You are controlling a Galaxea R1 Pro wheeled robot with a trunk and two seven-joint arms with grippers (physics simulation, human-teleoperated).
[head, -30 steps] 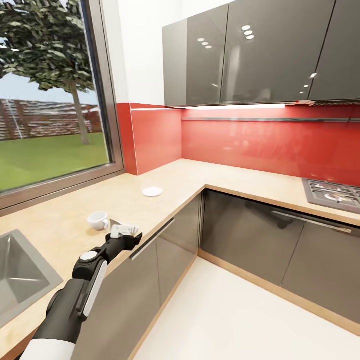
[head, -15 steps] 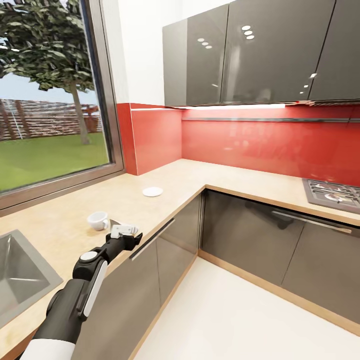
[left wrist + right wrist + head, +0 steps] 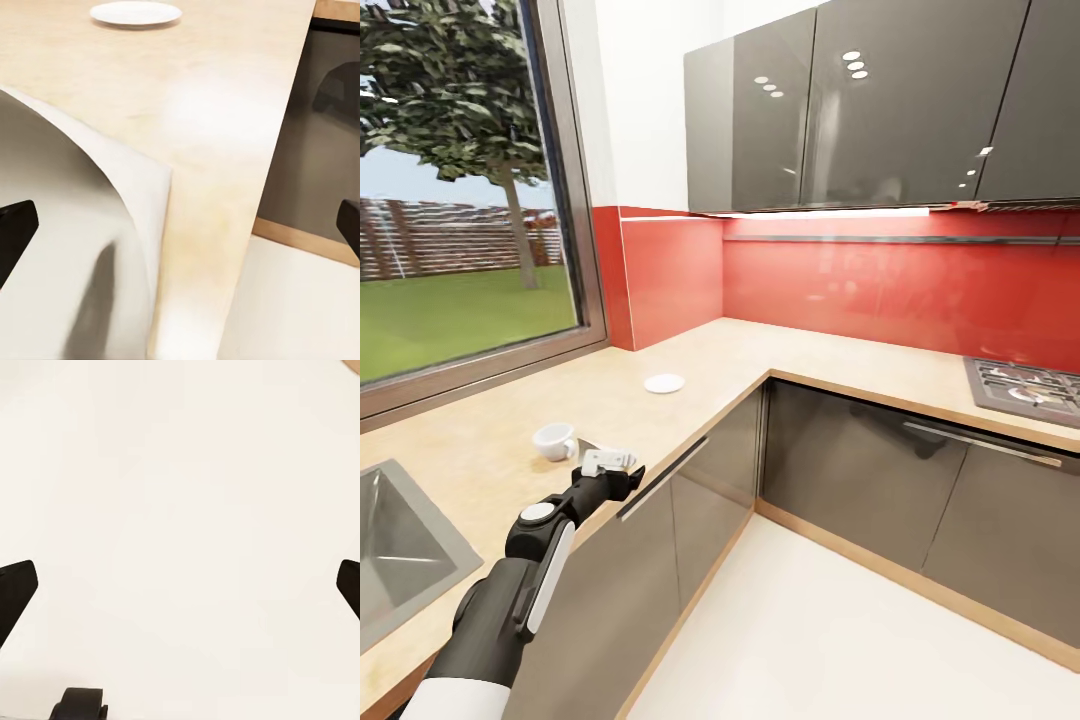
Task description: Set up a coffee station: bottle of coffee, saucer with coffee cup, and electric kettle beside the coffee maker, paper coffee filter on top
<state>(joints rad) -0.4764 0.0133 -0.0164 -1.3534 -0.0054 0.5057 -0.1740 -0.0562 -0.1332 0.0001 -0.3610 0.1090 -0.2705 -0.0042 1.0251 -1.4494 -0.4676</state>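
A: Scanning big to small: bench (image 3: pixel 490 440) across the left, sink (image 3: pixel 400 545) at lower left, left gripper (image 3: pixel 607 462) left of centre, coffee cup (image 3: pixel 554 441) touching-close beside it, saucer (image 3: pixel 664 383) up-right, well apart.

B: Jaws?

A: Left jaws spread wide, released; right gripper (image 3: pixel 180 585) likewise, over pale floor.

B: Risk?

A: Cup stands upright; 1 clumsy nudge could tip it over.

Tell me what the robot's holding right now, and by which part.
Nothing. The left gripper is open beside the coffee cup, which stands upright on the countertop. The right gripper is open over bare floor.
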